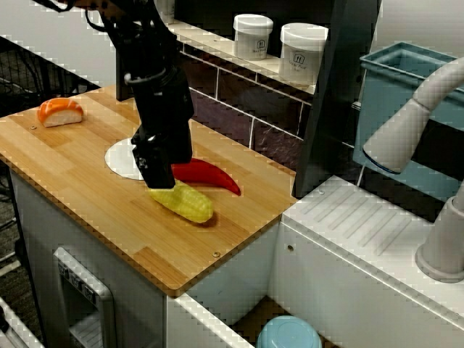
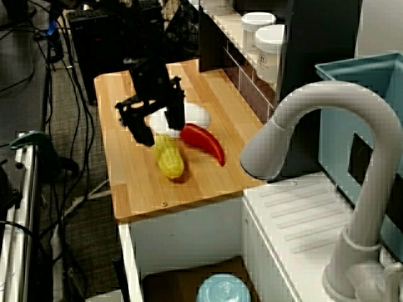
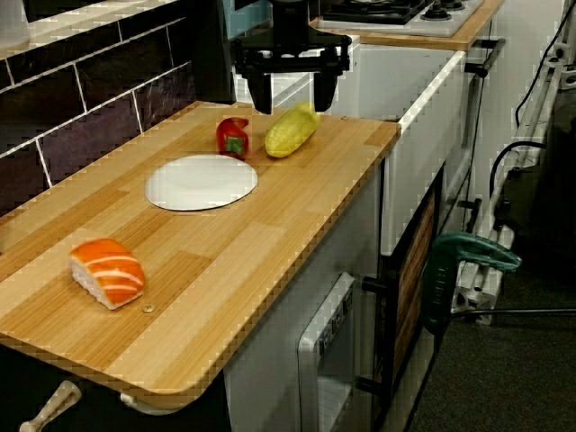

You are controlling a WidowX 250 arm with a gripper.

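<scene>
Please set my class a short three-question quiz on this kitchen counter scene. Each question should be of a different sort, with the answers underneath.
1. True or false: the salmon sushi lies on the white plate.
2. How many white jars stand on the shelf behind the counter?
3. Which thing is nearest the open pincer? A the salmon sushi; B the yellow corn; C one of the white jars.

Key
1. False: the sushi lies on the bare wood, well apart from the plate.
2. Three.
3. B.
</scene>
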